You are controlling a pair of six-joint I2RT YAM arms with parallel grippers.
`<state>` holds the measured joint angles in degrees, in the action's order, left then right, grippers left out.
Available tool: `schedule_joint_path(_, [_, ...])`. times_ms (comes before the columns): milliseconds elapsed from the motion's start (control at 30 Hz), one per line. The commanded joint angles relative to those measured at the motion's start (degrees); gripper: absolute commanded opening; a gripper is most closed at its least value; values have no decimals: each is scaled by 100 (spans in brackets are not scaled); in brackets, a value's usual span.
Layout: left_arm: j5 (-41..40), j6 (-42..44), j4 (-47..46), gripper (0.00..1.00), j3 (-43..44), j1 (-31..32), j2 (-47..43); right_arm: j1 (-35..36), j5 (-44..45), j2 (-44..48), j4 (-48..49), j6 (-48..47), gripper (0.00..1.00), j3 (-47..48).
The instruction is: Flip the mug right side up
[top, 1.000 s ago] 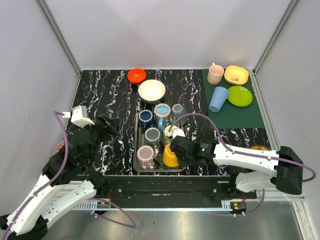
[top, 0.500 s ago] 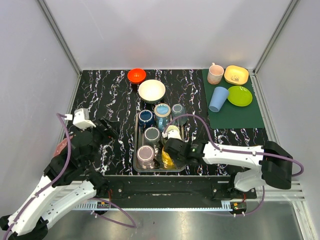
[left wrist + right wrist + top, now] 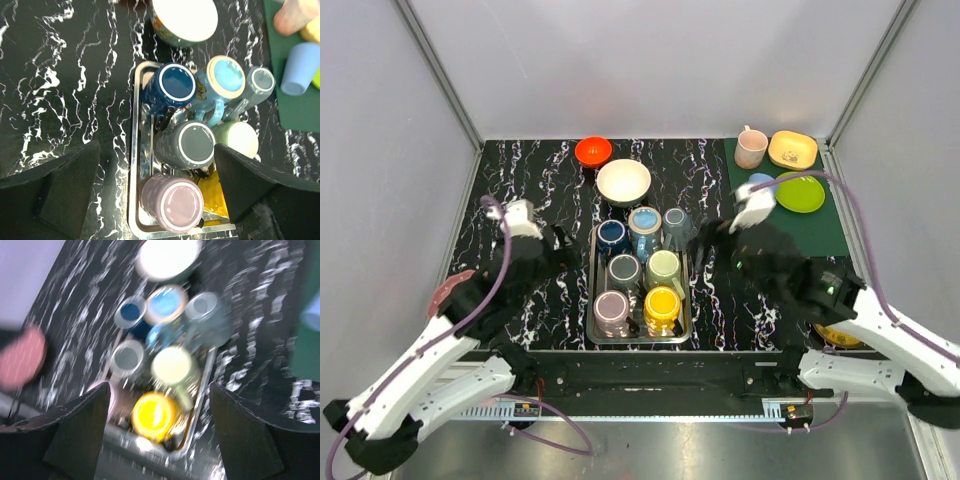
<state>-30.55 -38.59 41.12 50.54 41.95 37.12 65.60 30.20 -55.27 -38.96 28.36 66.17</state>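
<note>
A metal tray (image 3: 596, 330) holds several mugs standing on end. The yellow mug (image 3: 662, 305) stands in its front right corner beside a lilac mug (image 3: 611, 311). It shows a round yellow face upward (image 3: 155, 415), and blur hides whether that is its mouth. Behind these stand a grey mug (image 3: 196, 144), a pale green mug (image 3: 663, 268) and a dark blue mug (image 3: 172, 86), all showing flat, ringed faces. My left gripper (image 3: 555, 250) hovers open left of the tray, high above the mugs (image 3: 156, 150). My right gripper (image 3: 712, 240) hangs open to the right of the tray, holding nothing.
A white bowl (image 3: 623, 182) and an orange bowl (image 3: 593, 150) sit behind the tray. On the green mat (image 3: 790, 235) at the back right are a pink mug (image 3: 751, 148), a yellow dish (image 3: 792, 150), a green plate (image 3: 800, 191) and a blue cup (image 3: 756, 197).
My right gripper has opened, let go of the yellow mug and pulled up and back to the right. The yellow mug, earlier tilted in its grip, now stands in the tray. My left arm moved right, towards the tray.
</note>
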Motion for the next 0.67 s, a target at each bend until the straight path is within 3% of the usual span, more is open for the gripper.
schedule_joint_path(0, [863,80,1,99,535,-196,917,-2305,-440,-186,54,-85,85,72])
schedule_joint_path(100, [1321,-8,-113,99,606,-415,1156,-3122,-1243,-265,414,29,85,-147])
schedule_joint_path(400, [1648,-790,-219,99,755,-504,1157,-3291,-1288,50,1196,231,88,-622])
schedule_joint_path(633, [2044,-140,-764,99,246,-636,744,-3300,-1280,165,1400,38,92,-878])
